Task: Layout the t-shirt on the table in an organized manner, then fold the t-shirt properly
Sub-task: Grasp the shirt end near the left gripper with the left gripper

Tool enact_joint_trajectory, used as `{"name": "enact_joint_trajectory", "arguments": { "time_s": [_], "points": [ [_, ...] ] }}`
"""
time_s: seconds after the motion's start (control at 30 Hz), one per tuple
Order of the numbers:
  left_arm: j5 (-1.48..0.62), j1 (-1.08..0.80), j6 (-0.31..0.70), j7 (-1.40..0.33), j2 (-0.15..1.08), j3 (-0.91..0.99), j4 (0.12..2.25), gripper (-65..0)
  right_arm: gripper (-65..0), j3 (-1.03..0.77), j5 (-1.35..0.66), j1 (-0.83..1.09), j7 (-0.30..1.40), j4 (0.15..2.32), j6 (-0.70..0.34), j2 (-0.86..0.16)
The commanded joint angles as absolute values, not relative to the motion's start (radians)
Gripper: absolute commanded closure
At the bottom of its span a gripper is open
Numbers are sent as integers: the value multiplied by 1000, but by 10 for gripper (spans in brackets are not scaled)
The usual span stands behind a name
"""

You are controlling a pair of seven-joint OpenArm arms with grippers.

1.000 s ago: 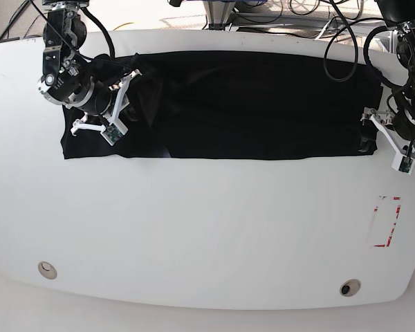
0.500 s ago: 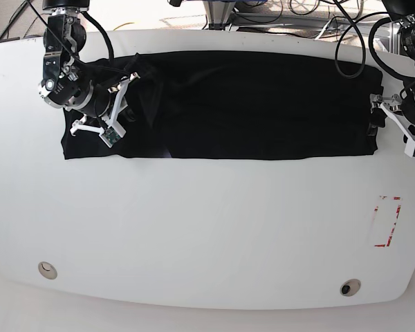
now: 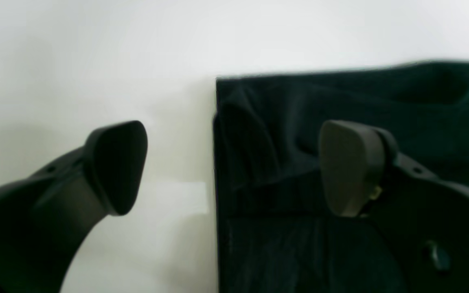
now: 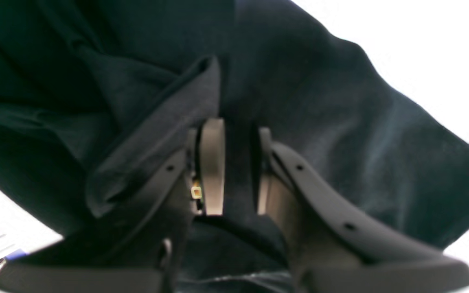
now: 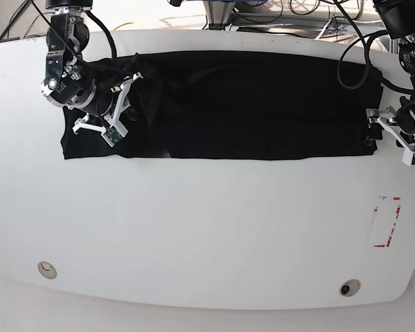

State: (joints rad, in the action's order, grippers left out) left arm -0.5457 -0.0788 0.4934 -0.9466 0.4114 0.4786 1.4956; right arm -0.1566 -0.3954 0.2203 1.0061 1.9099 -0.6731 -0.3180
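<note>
— Shirt position?
— The t-shirt [image 5: 249, 104] lies as a long black band across the upper part of the table [image 5: 194, 235], bunched at its upper-left end.
— Right gripper [image 4: 234, 167]?
— At the upper left of the base view, jaws slightly open above the cloth, holding nothing.
— Left gripper [image 3: 234, 167]?
— At the right edge, jaws spread wide, one finger [image 3: 116, 167] over bare table, the other over the shirt's corner, holding nothing.
</note>
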Motion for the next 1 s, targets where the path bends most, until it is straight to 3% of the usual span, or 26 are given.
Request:
{"name": "enact_joint_trajectory", "arguments": {
  "time_s": [0.0,0.4,0.5,0.73,0.83,0.97],
  "points": [
    [-568,-36,499,-920,432,461,1484,-650,-103,-162,-409,213,990,1925,-674,-325],
    [-568,-21,499,-898,429,372,1432,-636,-103,-162,-410,208,990,1925,-674,-323],
    [-568,-19,499,-871,429,340,1409,-563,-103,-162,-410,208,990,1925,-674,-323],
    [-568,-19,499,-829,430,309,1376,-314,-103,-163,-409,208,990,1925,-674,-323],
    [-568,-19,499,-829,430,309,1377,-265,-103,-163,-409,208,990,1925,-674,-323],
    [-568,-19,499,-829,432,309,1380,-265,-103,-163,-409,208,990,1925,-674,-323]
  ]
}}
